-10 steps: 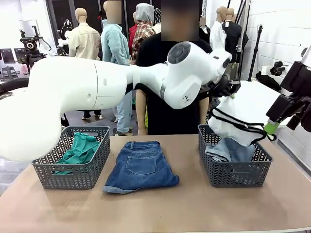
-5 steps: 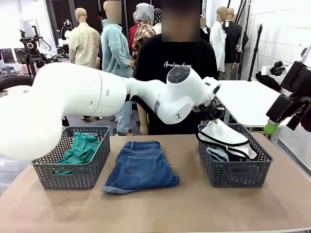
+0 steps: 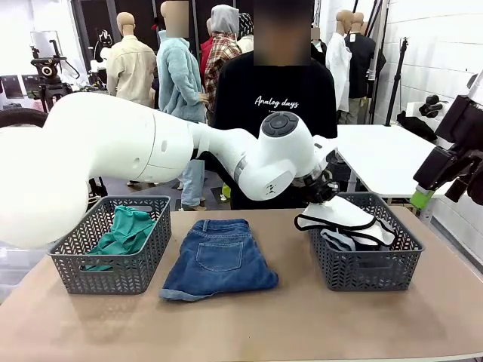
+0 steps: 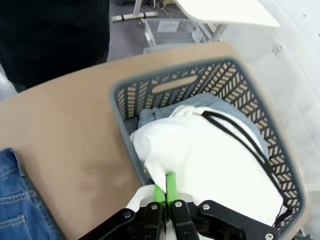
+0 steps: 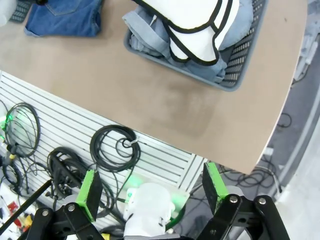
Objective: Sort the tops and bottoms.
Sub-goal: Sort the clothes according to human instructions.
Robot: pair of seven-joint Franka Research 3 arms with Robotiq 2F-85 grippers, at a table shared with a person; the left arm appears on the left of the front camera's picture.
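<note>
At basket rim [image 4: 117, 107] — left hand [image 4: 167, 178] pinches shorts [image 4: 210, 160].

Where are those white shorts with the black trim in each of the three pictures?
Front view: white shorts draped in the grey basket at right.
Left wrist view: centre, lying in that basket.
Right wrist view: top edge, in the basket.
Shared landmark: the grey basket.

The left gripper [image 4: 165, 183] comes lower, and the white shorts [image 3: 351, 216] now lie in the right basket [image 3: 362, 271] instead of hanging above it.
</note>
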